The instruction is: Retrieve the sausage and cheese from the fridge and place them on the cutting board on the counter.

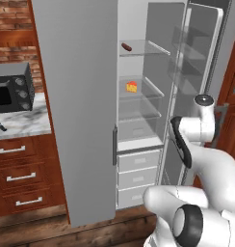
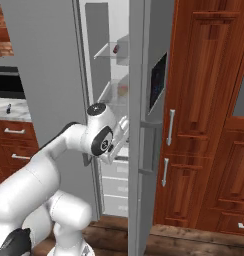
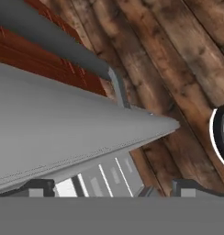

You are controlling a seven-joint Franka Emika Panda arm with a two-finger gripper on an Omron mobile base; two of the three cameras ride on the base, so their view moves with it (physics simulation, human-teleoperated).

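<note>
- Sausage [image 1: 126,47] in left base view: lies on the top glass shelf [image 1: 143,49] of the open fridge [image 1: 81,111], long axis roughly across the shelf, slightly tilted. Cheese [image 1: 132,87] sits one shelf lower, almost straight below the sausage. Both untouched, well apart from the arm [image 1: 201,144], whose wrist hangs low at the right by the right-hand door [image 1: 201,53]. Counter [image 1: 23,123] with microwave [image 1: 12,88] and a knife [image 1: 0,126] lies far left, past the left door.
- Right base view: gripper [image 2: 125,131] is at the fridge opening, at about drawer height, pointing inward and down. Sausage [image 2: 115,49] shows as a dark spot on the upper shelf, above and deeper in than the fingers; cheese [image 2: 123,90] is faint behind glass. Fingers hold nothing and stand wide.
- Hand view: fingers [image 3: 40,188] spread wide at the bottom edge, nothing between them. Camera looks down the right-hand door edge [image 3: 86,133] to the wooden floor [image 3: 169,55] and white drawers [image 3: 109,176].
- Judgement: next move needs the hand raised and tipped level; the sausage lies up and inward, and a grip across its short axis suits best.
</note>
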